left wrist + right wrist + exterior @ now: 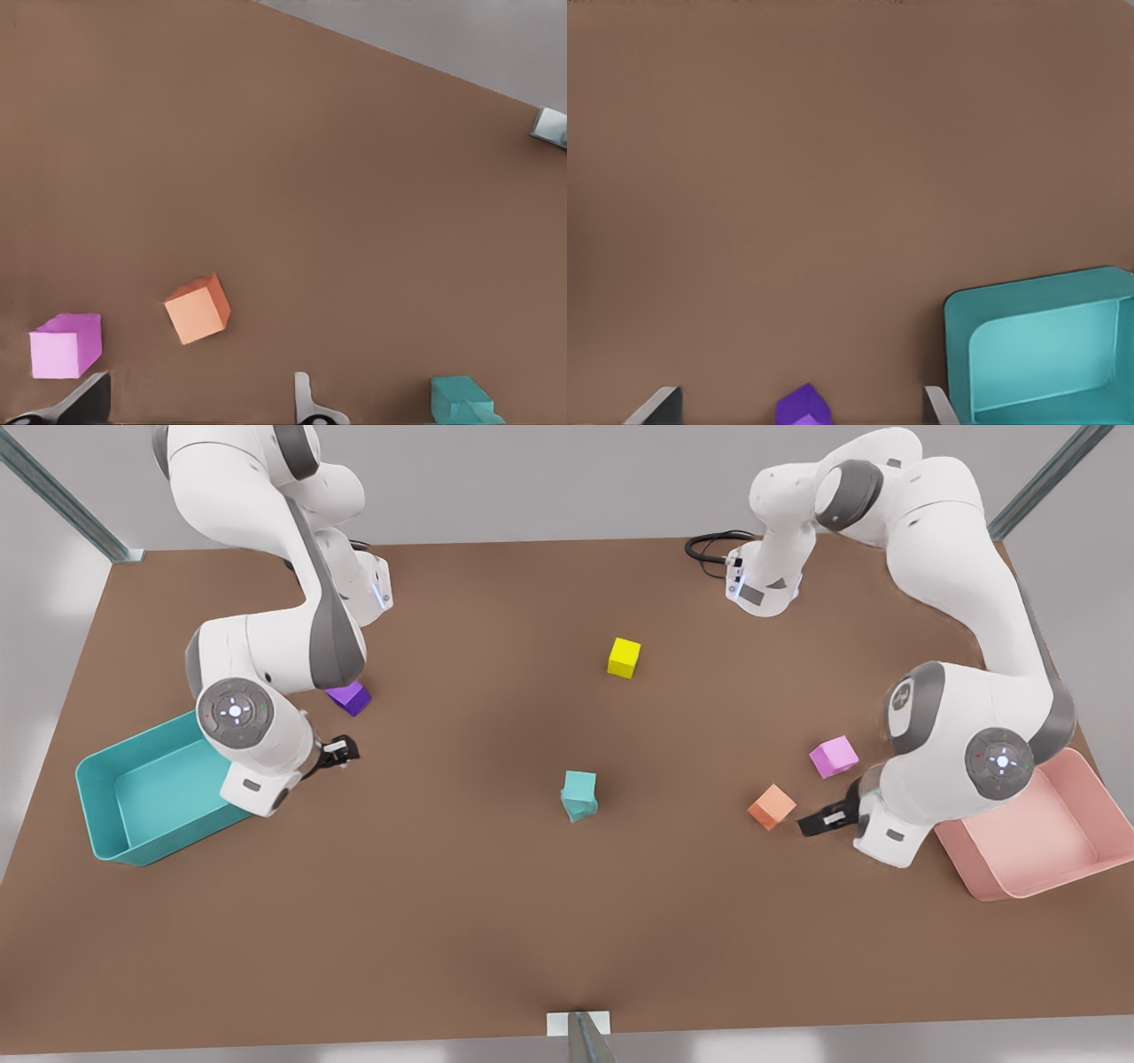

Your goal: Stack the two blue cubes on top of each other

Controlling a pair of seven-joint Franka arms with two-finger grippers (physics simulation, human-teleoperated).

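The two blue cubes stand stacked in the middle of the table. The upper cube (580,784) rests on the lower cube (578,809), turned slightly against it. The stack (461,400) also appears in the left wrist view. My left gripper (819,819) is at the front view's right, raised well above the table near the orange cube (772,807), open and holding nothing; its fingertips (306,398) stand wide apart. My right gripper (341,751) is at the front view's left, beside the purple cube (351,697). It is open and empty, with its fingertips (660,403) spread.
A teal bin (133,797) sits at the front view's left and a pink bin (1054,841) at its right. A pink cube (834,756) lies near the orange cube (197,309). A yellow cube (624,657) sits farther back, centre.
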